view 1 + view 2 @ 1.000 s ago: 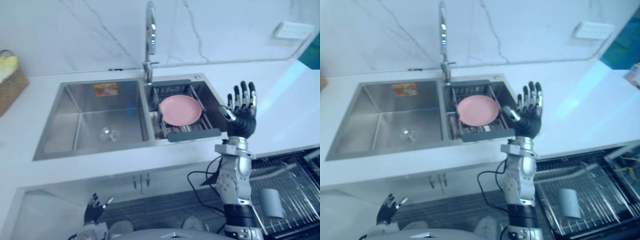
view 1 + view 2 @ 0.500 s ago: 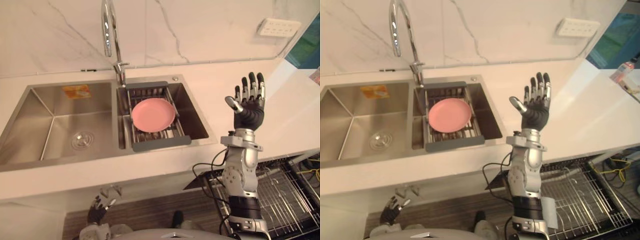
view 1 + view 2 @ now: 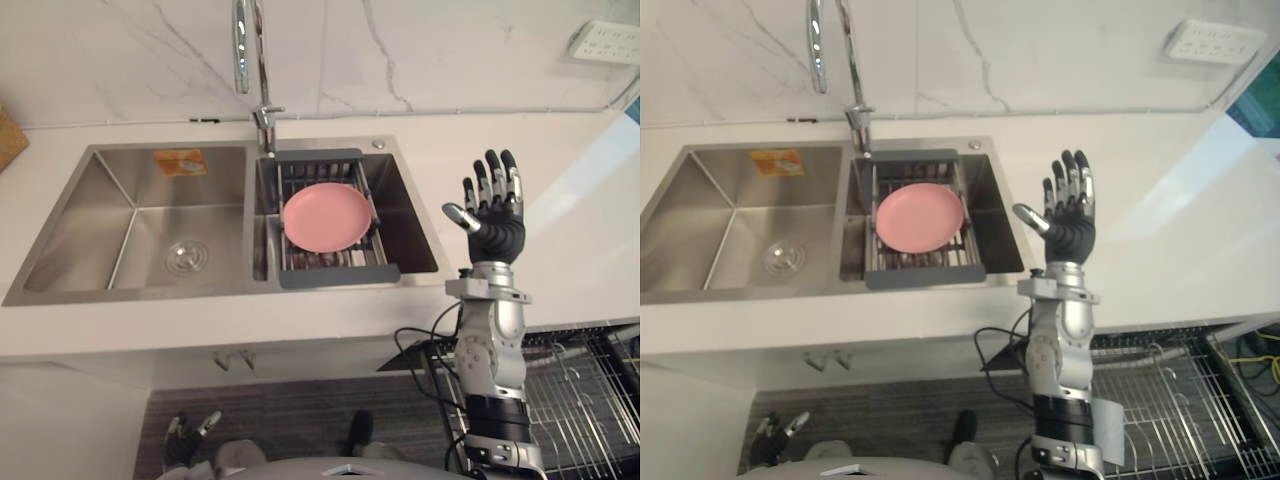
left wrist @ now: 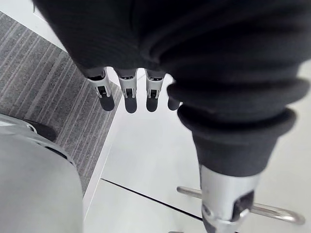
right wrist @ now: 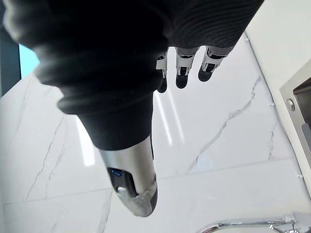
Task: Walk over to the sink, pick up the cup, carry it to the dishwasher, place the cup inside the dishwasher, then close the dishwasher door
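Note:
A grey cup lies in the pulled-out dishwasher rack at the lower right, mostly hidden behind my right forearm. My right hand is raised over the white counter beside the sink, palm facing away from me, fingers straight and spread, holding nothing. In the right wrist view its fingers point at the marble wall. My left hand hangs low near the floor, fingers relaxed. The left wrist view shows its fingers straight, in front of a white cabinet.
A pink plate rests on a drain rack in the sink's right basin, under the chrome faucet. The left basin holds only its drain. A wall outlet sits at the back right. White cabinet doors with a metal handle run below the counter.
The camera has swung, shifting the sink to the right in the picture. My right hand stays raised and open. The left hand sits lower in the view.

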Tool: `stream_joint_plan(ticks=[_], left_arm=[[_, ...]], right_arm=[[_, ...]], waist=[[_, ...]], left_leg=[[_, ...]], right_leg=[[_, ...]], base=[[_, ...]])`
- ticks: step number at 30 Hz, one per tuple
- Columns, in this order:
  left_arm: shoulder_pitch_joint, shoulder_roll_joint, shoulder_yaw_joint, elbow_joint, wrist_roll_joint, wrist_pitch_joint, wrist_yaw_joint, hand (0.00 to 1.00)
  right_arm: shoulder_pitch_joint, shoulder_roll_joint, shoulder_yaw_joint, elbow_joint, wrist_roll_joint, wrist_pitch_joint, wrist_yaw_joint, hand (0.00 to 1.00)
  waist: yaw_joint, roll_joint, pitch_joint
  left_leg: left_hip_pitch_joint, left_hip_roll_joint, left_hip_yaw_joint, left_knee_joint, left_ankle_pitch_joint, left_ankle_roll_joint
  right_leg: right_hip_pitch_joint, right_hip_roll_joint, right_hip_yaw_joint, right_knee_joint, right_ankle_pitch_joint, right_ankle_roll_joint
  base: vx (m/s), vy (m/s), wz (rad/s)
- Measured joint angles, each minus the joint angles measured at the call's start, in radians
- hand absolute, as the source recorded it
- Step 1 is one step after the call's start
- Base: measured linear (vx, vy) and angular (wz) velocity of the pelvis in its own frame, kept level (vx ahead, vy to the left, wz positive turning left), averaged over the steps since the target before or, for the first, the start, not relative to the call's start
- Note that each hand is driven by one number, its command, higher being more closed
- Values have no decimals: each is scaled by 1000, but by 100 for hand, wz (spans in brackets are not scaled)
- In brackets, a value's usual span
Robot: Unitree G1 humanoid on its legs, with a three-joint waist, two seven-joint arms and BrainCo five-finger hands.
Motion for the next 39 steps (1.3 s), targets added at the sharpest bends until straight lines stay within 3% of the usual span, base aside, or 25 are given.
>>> stream_joint_plan(ticks=[4,6,9,15,18,25,30,39], left_arm=[[-1,24,2,37,6,3,0,0],[1,39,2,56,21,11,1,0],[-6,51,3,72,41,21,-1,0],[-4,56,6,74,67,47,-2,0],[-5,59,8,74,81,57,-3,0],[-20,85,4,72,81,75,-4,0],[-23,102,3,69,101,90,-3,0],[-15,106,14,47,126,113,-4,0]], right_arm=[[53,-16,-90,-16,-158,-1,-7,0],[75,-62,-98,-92,-351,-3,-11,0],[74,-155,-95,-142,-507,-12,-9,0],[68,-242,-33,-146,-695,23,39,0],[47,-268,35,-141,-771,45,84,0],[-15,-293,178,-29,-958,49,150,0],[-95,-332,264,58,-1099,49,160,0],[-197,-370,335,208,-1222,61,161,0]], waist=[[-14,-18,9],[-24,-29,15],[-37,-39,14],[-39,-43,13],[-38,-46,11],[-26,-65,0],[-18,-68,-3],[3,-82,-11]], left_leg=[[39,-7,29,-16,-5,7],[57,-8,51,-19,-7,7],[70,-11,57,-31,-4,9],[73,-12,51,-48,6,7],[73,-13,43,-49,7,6],[72,-24,21,-52,9,1],[71,-31,-1,-75,24,3],[69,-39,-27,-84,32,6]], right_leg=[[11,-4,18,-7,-6,4],[9,-1,47,-7,-5,-3],[10,-1,55,-7,-2,-3],[10,-1,57,-6,3,0],[14,-1,53,-3,6,0],[29,-14,33,-6,1,7],[33,-21,14,-5,-2,11],[44,-31,-9,-4,-2,12]], base=[[-66,10,-22],[-60,14,-34],[-23,6,-12],[12,9,3],[33,23,6],[13,30,10],[5,18,12],[-5,14,8]])
